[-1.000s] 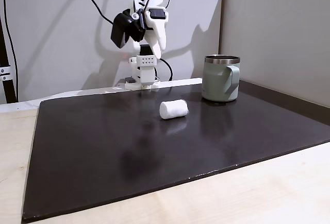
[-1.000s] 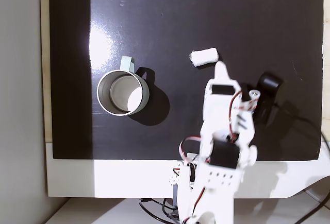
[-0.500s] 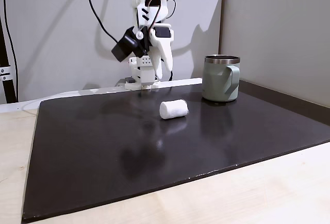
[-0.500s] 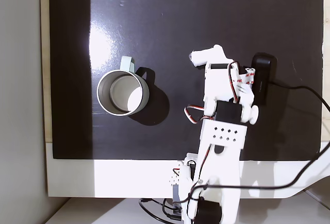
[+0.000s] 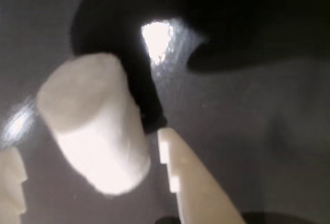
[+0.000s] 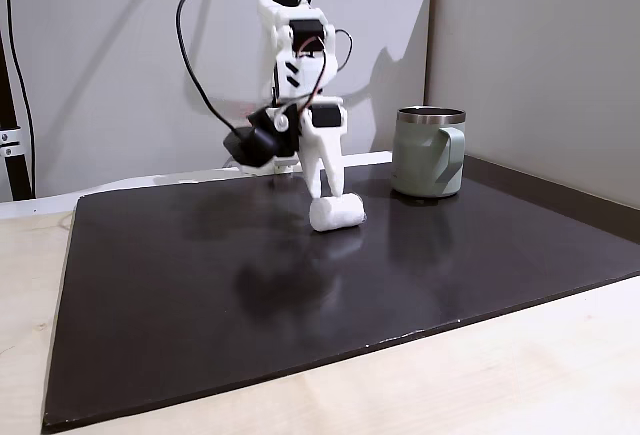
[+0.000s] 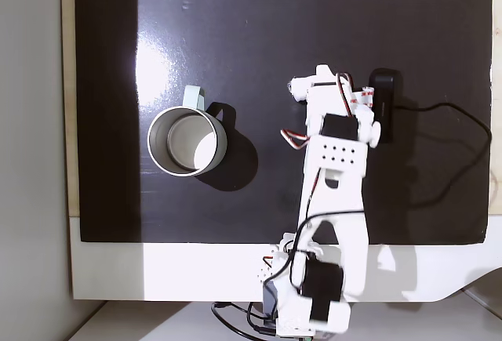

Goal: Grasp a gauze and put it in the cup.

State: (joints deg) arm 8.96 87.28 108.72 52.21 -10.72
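The gauze (image 5: 95, 123) is a small white roll lying on its side on the black mat. In the wrist view it sits between the two white fingers of my gripper (image 5: 85, 149), which is open and straddles it. One finger (image 5: 191, 183) is just right of the roll, the other (image 5: 10, 188) at the lower left. In a fixed view the gripper (image 6: 330, 193) points down just above the gauze (image 6: 337, 214). From above, the gripper (image 7: 318, 74) hides most of the gauze (image 7: 298, 86). The sage-green cup (image 6: 428, 153) stands upright and empty, its rim (image 7: 153, 141) left of the arm.
A black mat (image 6: 200, 285) covers the wooden table (image 6: 500, 375). The arm's base (image 7: 306, 310) stands at the mat's rear edge, with a black cable (image 7: 439, 110) trailing over the mat. A grey panel (image 6: 540, 55) rises behind the cup.
The arm has swung forward and down from its raised pose. The open gripper now stands over the gauze. Gauze and cup have not moved.
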